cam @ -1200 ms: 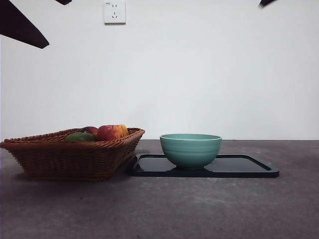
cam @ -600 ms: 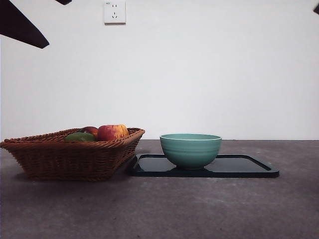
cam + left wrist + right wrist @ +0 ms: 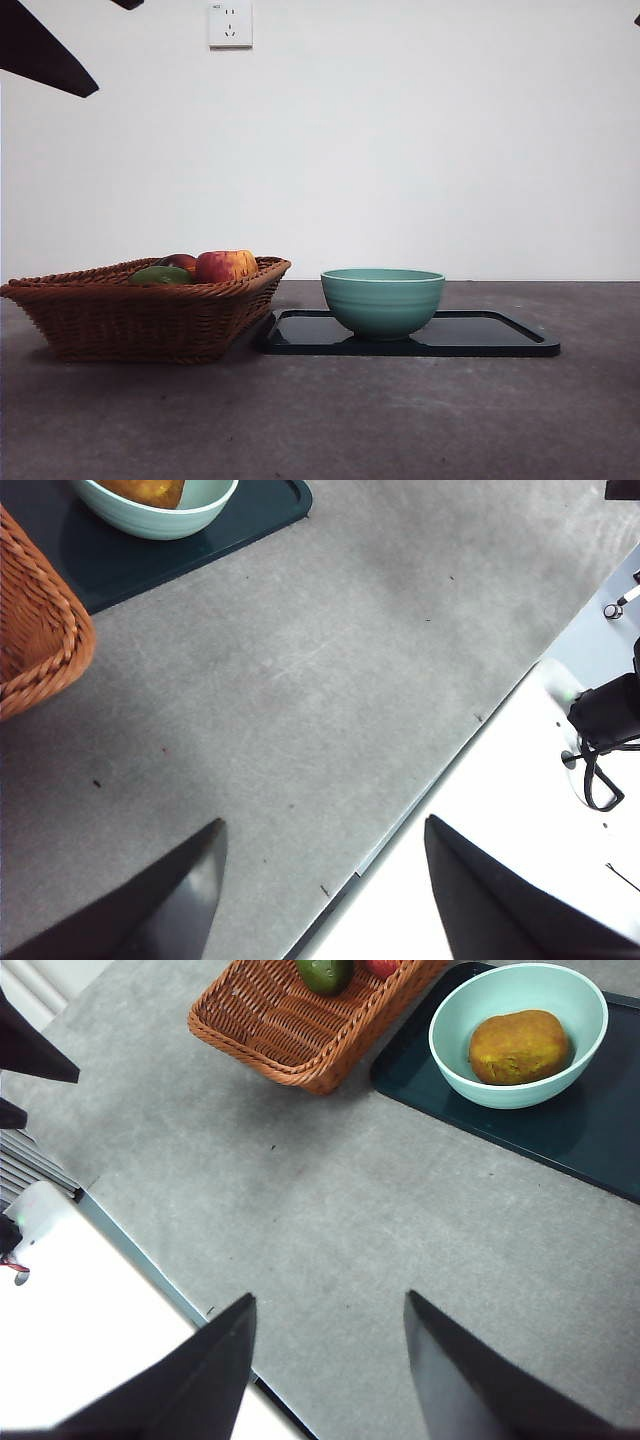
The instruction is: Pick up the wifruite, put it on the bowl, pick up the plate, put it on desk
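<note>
The dull orange-brown wifruite (image 3: 520,1047) lies inside the teal bowl (image 3: 510,1095); the left wrist view shows a slice of it (image 3: 150,490). In the front view the bowl (image 3: 382,300) hides it behind its wall. The bowl stands on the dark flat plate (image 3: 490,335), which rests on the grey desk (image 3: 400,420). My right gripper (image 3: 329,1295) hangs open, high over the desk's near edge and well clear of the bowl. My left gripper (image 3: 324,822) is open too, high above bare desk, empty.
A wicker basket (image 3: 140,320) stands beside the plate, holding a red-yellow apple (image 3: 225,265) and a green fruit (image 3: 160,275). A black arm part (image 3: 45,50) shows at the top left corner. White equipment lies beyond the desk edge (image 3: 560,810).
The black arm tip at the top right of the front view has drawn back to the corner and is almost gone. The bowl, plate and basket have not moved.
</note>
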`<action>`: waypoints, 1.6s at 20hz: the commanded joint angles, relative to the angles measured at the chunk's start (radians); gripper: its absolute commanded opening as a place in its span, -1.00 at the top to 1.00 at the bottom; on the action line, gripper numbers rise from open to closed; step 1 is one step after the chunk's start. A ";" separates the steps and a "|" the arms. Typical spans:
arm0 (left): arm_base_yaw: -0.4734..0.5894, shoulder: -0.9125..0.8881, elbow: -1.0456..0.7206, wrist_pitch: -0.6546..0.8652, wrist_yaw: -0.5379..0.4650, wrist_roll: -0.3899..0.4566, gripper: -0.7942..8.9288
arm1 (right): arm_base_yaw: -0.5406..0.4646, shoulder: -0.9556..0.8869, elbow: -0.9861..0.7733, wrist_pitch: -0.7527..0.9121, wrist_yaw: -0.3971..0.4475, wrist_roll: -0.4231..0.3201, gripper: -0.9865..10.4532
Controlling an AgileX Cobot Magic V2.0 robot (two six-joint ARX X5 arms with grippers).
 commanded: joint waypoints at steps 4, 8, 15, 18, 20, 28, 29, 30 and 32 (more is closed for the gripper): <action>-0.008 0.006 0.005 0.008 0.003 0.012 0.19 | 0.006 0.006 0.009 0.009 -0.003 -0.007 0.42; -0.008 0.006 0.005 0.009 0.003 0.012 0.19 | 0.006 0.006 0.009 0.009 -0.003 -0.007 0.42; -0.008 0.058 0.040 0.040 -0.004 -0.018 0.16 | 0.006 0.006 0.009 0.009 -0.003 -0.007 0.42; -0.008 0.155 0.109 0.067 -0.016 0.003 0.11 | 0.006 0.006 0.009 0.009 -0.003 -0.007 0.42; -0.008 0.242 0.169 0.095 -0.019 0.029 0.11 | 0.006 0.006 0.009 0.009 -0.003 -0.007 0.42; -0.007 0.676 0.564 0.109 -0.087 0.186 0.11 | 0.006 0.006 0.009 -0.025 -0.005 -0.006 0.42; -0.006 0.729 0.615 0.109 -0.114 0.200 0.11 | 0.006 0.006 0.009 -0.029 -0.006 -0.006 0.41; -0.006 0.780 0.661 0.109 -0.128 0.217 0.11 | 0.006 0.006 0.009 -0.033 -0.006 -0.006 0.42; -0.002 0.879 0.743 0.109 -0.130 0.247 0.11 | 0.006 0.006 0.009 -0.043 -0.006 -0.006 0.42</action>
